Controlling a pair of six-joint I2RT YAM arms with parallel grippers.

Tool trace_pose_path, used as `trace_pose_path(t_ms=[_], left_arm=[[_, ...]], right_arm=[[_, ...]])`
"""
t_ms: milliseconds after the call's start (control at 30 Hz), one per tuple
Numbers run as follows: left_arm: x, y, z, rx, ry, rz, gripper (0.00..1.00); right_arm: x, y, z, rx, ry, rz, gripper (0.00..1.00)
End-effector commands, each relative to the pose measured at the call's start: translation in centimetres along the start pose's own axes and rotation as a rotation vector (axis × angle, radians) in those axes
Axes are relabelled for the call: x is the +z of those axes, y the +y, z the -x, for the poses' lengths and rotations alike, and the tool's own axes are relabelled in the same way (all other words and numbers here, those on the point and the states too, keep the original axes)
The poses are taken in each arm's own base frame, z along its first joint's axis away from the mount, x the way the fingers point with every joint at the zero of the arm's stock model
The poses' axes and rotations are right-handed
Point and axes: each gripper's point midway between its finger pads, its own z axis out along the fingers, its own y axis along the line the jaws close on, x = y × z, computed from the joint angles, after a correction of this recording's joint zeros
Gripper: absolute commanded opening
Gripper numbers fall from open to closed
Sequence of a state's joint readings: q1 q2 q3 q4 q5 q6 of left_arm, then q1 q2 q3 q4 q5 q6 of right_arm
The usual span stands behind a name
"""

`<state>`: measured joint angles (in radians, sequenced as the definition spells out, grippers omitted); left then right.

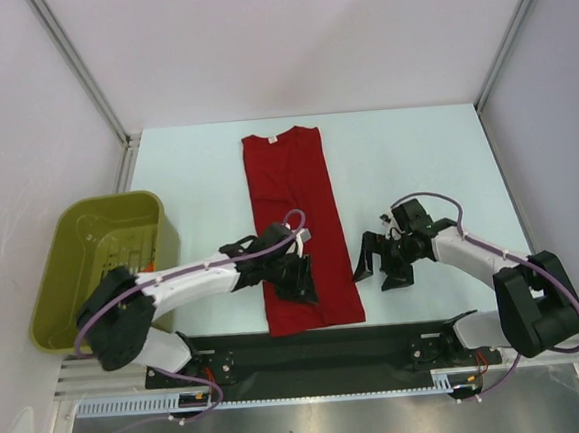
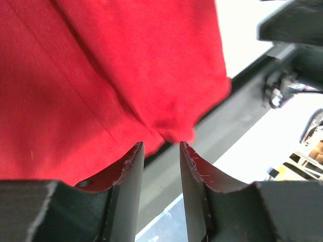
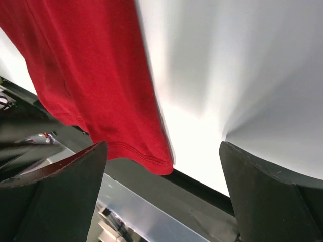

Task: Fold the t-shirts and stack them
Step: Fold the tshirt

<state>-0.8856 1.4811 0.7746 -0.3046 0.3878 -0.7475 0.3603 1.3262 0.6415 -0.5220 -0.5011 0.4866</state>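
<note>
The red t-shirt [image 1: 297, 226] lay on the table [image 1: 415, 156] as a long strip, its sides apparently folded in, collar at the far end and hem at the near edge. The left gripper [image 1: 300, 281] hovered over the hem's left part, its fingers a narrow gap apart with nothing between them. The right gripper [image 1: 377, 275] stood wide apart just beside the hem's right corner. The lengthwise folds seemed done, with crosswise folding and stacking left; no other shirt showed on the table
</note>
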Motion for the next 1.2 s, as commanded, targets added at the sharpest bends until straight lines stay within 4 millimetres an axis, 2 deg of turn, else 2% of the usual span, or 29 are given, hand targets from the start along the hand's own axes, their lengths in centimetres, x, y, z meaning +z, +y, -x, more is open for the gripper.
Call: trace_pose_path(t_ms=[0,100,200,233,300,333,467,600,700,933,1067,1133,1167], left_arm=[[-4.1,-1.4,0.2,0.06,-0.079,-0.015,0.4],[-5.4,1.2,-1.2,0.013,-0.094,0.052,0.4],[-6.4,4.4,-2.7,-0.072,-0.122,0.087,0.42],[-6.7,6.1,-3.3,-0.134,-0.144,0.083,0.45],[-6.6,6.6,-3.9,-0.194,-0.152,0.02,0.5],[-6.4,7.8,-4.4,-0.261,-0.162,0.014,0.51],[-5.9,8.0,-4.7,-0.291,-0.166,-0.023,0.54],[-5.2,9.4,-5.8,-0.357,-0.132,0.034,0.55],[-4.9,9.6,-6.0,-0.365,-0.142,0.023,0.56],[-3.9,9.7,-6.7,-0.384,-0.111,-0.012,0.54],[-3.7,9.9,-6.8,-0.392,-0.104,-0.005,0.54],[-4.4,10.2,-7.2,-0.395,-0.093,0.045,0.52],[-4.8,10.5,-6.8,-0.375,-0.123,0.08,0.52]], right_arm=[[-0.1,1.3,0.1,0.002,-0.009,0.083,1.0],[0.2,1.1,-1.0,-0.008,0.023,0.084,0.98],[0.5,1.2,-2.4,-0.006,0.052,0.104,0.89],[0.7,1.4,-3.0,-0.015,0.07,0.118,0.84],[1.2,1.2,-4.2,-0.012,0.101,0.124,0.75],[1.3,1.1,-4.6,-0.011,0.109,0.127,0.68],[2.0,1.3,-6.1,-0.017,0.142,0.137,0.66],[2.5,2.0,-6.6,-0.019,0.158,0.146,0.65],[2.8,2.0,-6.8,-0.025,0.167,0.139,0.62],[2.8,0.4,-6.9,-0.036,0.15,0.061,0.6],[3.0,0.1,-7.1,-0.031,0.155,0.056,0.6],[3.0,0.1,-7.0,-0.031,0.156,0.053,0.59],[2.8,0.4,-6.8,-0.033,0.15,0.056,0.59]])
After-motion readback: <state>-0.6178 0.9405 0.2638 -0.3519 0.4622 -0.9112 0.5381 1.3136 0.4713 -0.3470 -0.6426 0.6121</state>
